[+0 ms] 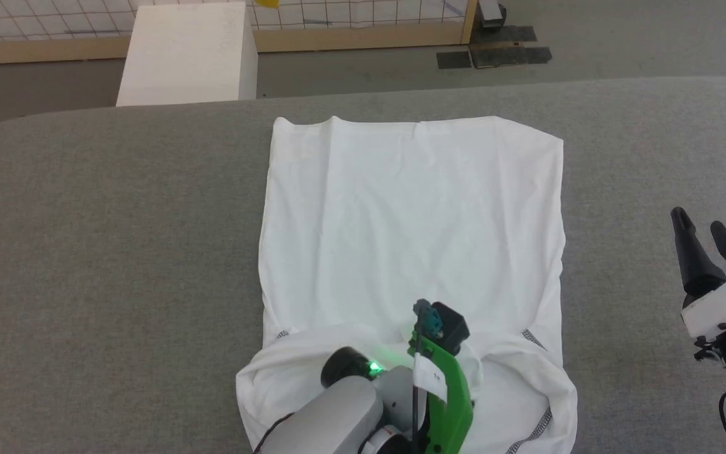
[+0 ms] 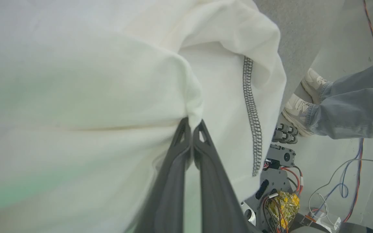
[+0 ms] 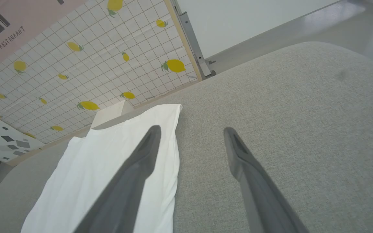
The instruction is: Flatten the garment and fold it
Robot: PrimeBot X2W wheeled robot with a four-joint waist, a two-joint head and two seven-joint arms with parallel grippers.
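Observation:
The white garment (image 1: 410, 227) lies mostly flat in the middle of the grey table (image 1: 104, 239), its near end bunched and lifted, with zigzag stitching (image 2: 253, 119) showing along a seam. My left gripper (image 2: 192, 124) is shut on a pinch of that near fabric; in the head view the fingertips are hidden under my left arm (image 1: 394, 391), which reaches over the bunched cloth. My right gripper (image 1: 706, 230) stands open at the right, apart from the garment, above bare table. In the right wrist view its fingers (image 3: 147, 145) spread wide, the garment's right edge (image 3: 170, 145) behind the left one.
A white rectangular box (image 1: 186, 53) stands beyond the table's far edge at the left, before a tiled lemon-pattern wall (image 3: 86, 61). A person's legs and shoes (image 2: 306, 103) stand by the table's near side, close to loose cables (image 2: 345, 187).

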